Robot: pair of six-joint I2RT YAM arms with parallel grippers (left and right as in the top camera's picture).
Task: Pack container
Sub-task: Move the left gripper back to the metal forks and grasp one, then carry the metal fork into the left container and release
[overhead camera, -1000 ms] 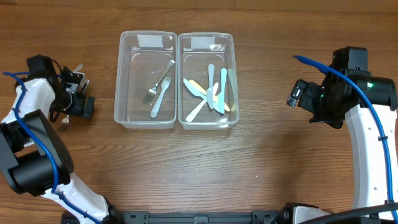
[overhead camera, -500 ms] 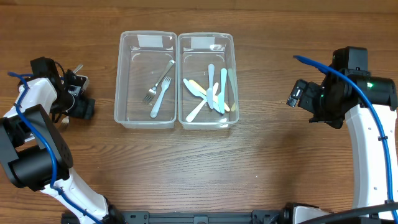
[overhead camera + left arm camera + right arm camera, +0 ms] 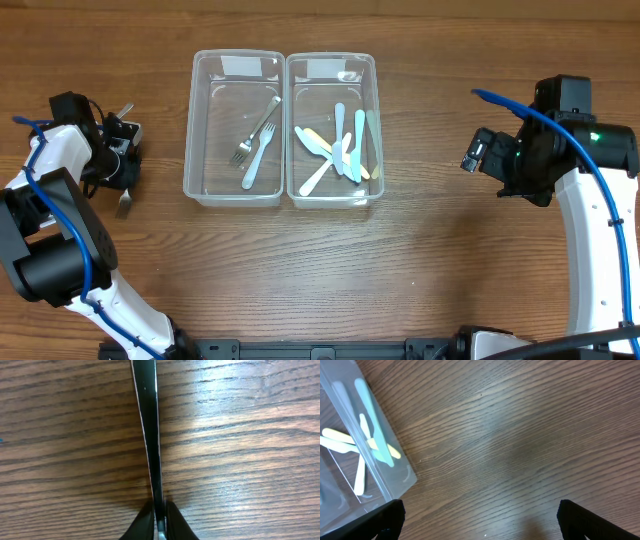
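Two clear containers stand side by side: the left one (image 3: 203, 120) holds a metal fork (image 3: 247, 140) and a pale blue plastic fork, the right one (image 3: 372, 130) holds several pastel plastic utensils (image 3: 340, 150). At the table's left edge my left gripper (image 3: 122, 172) is shut on a thin metal utensil (image 3: 124, 205). In the left wrist view that utensil (image 3: 148, 425) lies flat, pinched between the fingertips (image 3: 145, 522) just above the wood. My right gripper (image 3: 478, 150) hovers right of the containers, open (image 3: 480, 525) with nothing between its fingers (image 3: 600, 520).
The right container's corner (image 3: 400, 467) with plastic utensils shows at the left of the right wrist view. A blue cable (image 3: 505, 105) loops by the right arm. Bare wooden table (image 3: 320, 270) lies in front of the containers.
My left gripper has closed from wide open onto the metal utensil, whose end now sticks out below the fingers. The right arm has not moved.
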